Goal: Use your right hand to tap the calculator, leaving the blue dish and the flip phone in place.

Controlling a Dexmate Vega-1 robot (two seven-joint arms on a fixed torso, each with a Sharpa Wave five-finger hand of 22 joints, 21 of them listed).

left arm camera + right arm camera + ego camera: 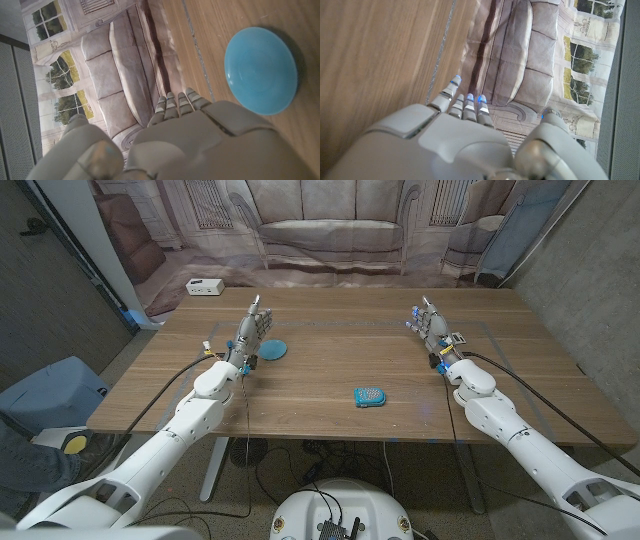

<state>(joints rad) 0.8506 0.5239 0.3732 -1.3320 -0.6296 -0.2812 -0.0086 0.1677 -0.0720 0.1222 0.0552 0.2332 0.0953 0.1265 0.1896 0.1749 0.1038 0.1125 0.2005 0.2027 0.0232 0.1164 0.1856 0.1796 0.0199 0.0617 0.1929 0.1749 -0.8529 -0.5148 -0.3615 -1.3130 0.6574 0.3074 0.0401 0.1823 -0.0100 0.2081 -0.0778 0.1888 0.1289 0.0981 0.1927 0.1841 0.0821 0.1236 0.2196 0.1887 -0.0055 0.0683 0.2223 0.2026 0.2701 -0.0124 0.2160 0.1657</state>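
Meanwhile, calculator [370,397] lies long axis crosswise; right hand [432,322] open, empty.

The calculator [370,396] was a small teal slab with rounded corners and rows of tiny keys, lying flat, face up, on the tabletop [330,370] toward its near edge, slightly right of the middle. The blue dish [274,349] was a round, shallow, light blue saucer, sitting upright, well apart from the calculator, farther back and to its left; its glossy, empty inside showed in the left wrist view [260,70].
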